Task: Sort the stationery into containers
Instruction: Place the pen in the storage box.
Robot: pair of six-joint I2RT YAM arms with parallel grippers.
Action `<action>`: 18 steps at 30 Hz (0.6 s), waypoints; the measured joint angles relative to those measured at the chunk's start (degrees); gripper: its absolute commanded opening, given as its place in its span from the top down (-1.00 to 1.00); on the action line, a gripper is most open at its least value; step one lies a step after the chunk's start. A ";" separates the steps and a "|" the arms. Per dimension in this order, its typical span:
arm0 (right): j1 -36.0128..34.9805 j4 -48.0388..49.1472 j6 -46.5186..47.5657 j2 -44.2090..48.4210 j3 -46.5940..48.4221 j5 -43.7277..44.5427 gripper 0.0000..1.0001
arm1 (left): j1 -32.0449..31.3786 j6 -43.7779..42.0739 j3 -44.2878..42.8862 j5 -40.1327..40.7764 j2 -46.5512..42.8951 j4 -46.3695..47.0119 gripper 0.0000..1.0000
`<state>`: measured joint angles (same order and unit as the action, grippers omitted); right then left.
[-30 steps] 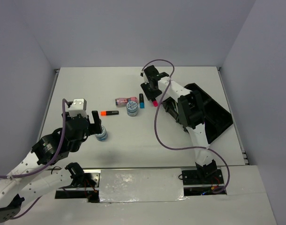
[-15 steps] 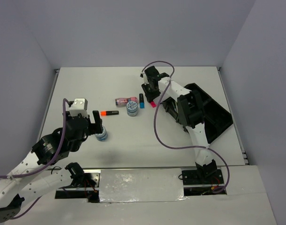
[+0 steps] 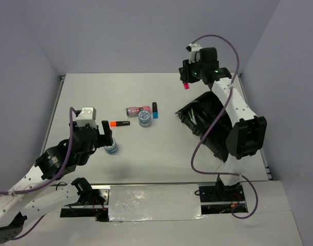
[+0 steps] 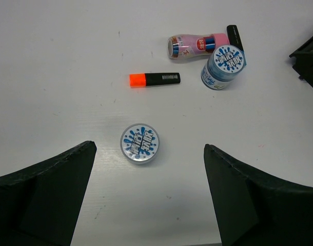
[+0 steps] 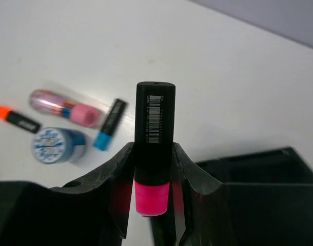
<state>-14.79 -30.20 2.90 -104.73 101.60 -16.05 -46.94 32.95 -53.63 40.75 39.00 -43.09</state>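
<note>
My right gripper [image 3: 187, 80] is shut on the pink-ended black marker [image 5: 154, 148] and holds it high above the black organiser tray [image 3: 218, 128], near its far end. My left gripper [image 3: 106, 139] is open over a blue-white tub standing on the table. The orange-ended marker [image 4: 154, 79], pink tube [image 4: 195, 45], second blue-white tub [image 4: 223, 66] and blue-ended marker [image 3: 155, 109] lie in a cluster mid-table. Thin pens lie in the tray [image 3: 201, 119].
The tray [image 5: 259, 174] lies skewed at the right side of the table. Grey walls close in the table on the left, back and right. A cable [image 3: 197, 148] loops from the right arm over the table.
My right gripper lifted the pink-ended marker off the table and swung it up and right, from beside the blue marker to above the tray's far end. The left arm stayed still.
</note>
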 measured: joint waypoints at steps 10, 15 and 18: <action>13.86 -2.47 5.75 1.53 -10.71 11.23 0.76 | 0.00 -0.81 0.02 -0.98 0.96 1.16 -0.99; 19.30 -0.24 5.49 1.20 -13.51 10.71 0.61 | 0.00 -1.53 0.22 -2.08 1.84 1.38 -0.99; 20.79 0.00 5.49 0.63 -14.01 9.53 0.48 | 0.00 -1.68 0.39 -2.67 1.95 1.57 -0.99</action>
<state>6.00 -30.20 8.38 -104.09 87.59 -6.52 -46.94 31.27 -53.23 38.09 40.95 -41.52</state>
